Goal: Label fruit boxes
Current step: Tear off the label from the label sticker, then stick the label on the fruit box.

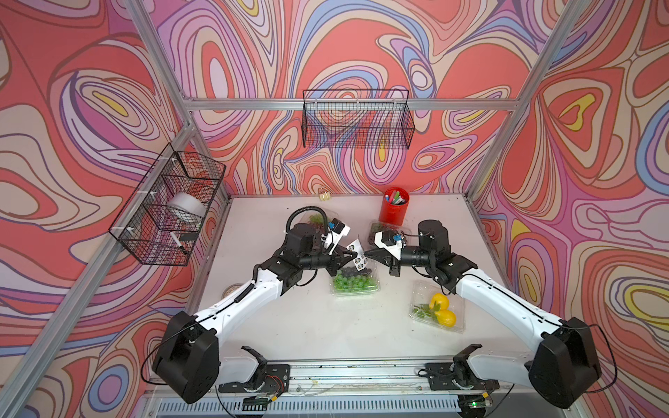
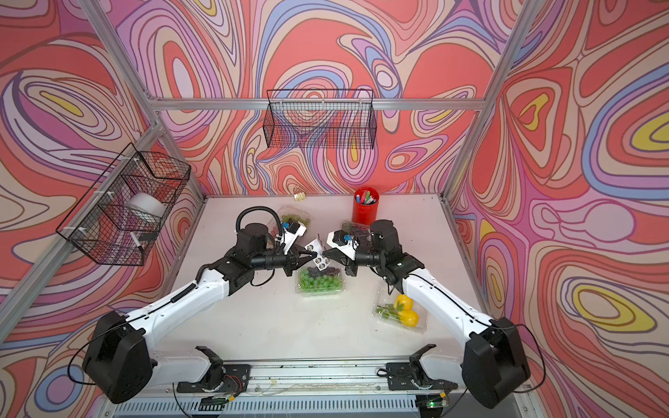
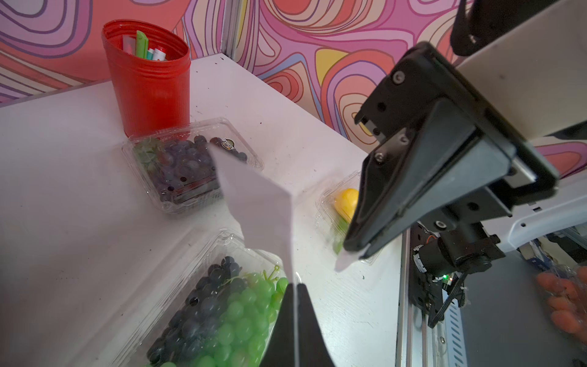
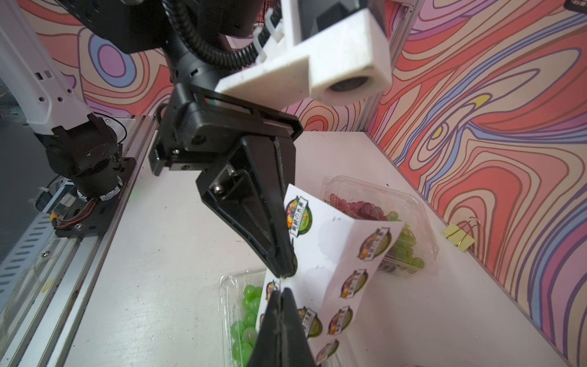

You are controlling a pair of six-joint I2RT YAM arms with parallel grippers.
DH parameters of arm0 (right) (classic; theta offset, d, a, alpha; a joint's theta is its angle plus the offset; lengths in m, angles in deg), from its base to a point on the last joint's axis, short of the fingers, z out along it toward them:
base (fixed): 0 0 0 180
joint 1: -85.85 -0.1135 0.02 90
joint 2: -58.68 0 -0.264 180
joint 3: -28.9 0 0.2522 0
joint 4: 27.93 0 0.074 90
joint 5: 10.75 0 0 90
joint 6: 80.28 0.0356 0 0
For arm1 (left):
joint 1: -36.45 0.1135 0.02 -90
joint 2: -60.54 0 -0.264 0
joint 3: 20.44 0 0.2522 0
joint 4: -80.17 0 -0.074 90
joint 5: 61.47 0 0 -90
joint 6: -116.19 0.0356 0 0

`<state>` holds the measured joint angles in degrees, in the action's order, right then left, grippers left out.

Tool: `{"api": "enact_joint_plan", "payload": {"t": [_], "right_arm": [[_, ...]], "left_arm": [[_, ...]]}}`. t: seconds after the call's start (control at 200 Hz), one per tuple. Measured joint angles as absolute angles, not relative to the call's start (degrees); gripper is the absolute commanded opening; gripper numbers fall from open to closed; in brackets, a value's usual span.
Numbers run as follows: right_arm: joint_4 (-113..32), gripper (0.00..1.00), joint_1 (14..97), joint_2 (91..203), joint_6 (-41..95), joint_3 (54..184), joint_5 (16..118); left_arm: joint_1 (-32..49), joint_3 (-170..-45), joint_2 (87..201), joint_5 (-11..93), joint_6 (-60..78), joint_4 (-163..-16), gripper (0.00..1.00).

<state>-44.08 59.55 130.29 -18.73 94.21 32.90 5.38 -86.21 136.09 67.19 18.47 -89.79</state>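
A white sticker sheet (image 1: pixel 356 253) (image 4: pixel 336 241), folded, hangs in the air between my two grippers. My left gripper (image 1: pixel 352 255) (image 3: pixel 295 289) is shut on one edge of the sheet. My right gripper (image 1: pixel 366 254) (image 4: pixel 281 292) is shut on a small peeled sticker. Below them sits a fruit box of green and dark grapes (image 1: pixel 354 282) (image 3: pixel 216 311). The lemon box (image 1: pixel 438 307) (image 3: pixel 344 203) lies to the right front. A dark-grape box (image 2: pixel 347 228) (image 3: pixel 187 168), which carries one sticker, stands by the cup. Another grape box (image 2: pixel 295 217) (image 4: pixel 381 209) sits behind my left arm.
A red pen cup (image 1: pixel 394 208) stands at the back right. A yellow binder clip (image 1: pixel 324 195) lies by the back wall. Wire baskets hang on the back wall (image 1: pixel 356 119) and the left wall (image 1: pixel 170 206). A tape roll (image 1: pixel 231 289) lies at the table's left edge.
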Motion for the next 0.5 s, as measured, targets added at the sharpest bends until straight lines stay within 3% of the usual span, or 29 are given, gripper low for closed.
{"api": "enact_joint_plan", "payload": {"t": [0.32,0.501], "right_arm": [[-48.80,0.00,59.55,129.50,-10.27,94.08,32.12],[-51.80,0.00,59.04,133.35,-0.61,94.10,36.64]], "left_arm": [[5.43,-87.08,136.40,61.63,18.38,-86.25,0.00],[7.61,-87.10,136.37,56.98,16.68,-83.04,0.00]]}}
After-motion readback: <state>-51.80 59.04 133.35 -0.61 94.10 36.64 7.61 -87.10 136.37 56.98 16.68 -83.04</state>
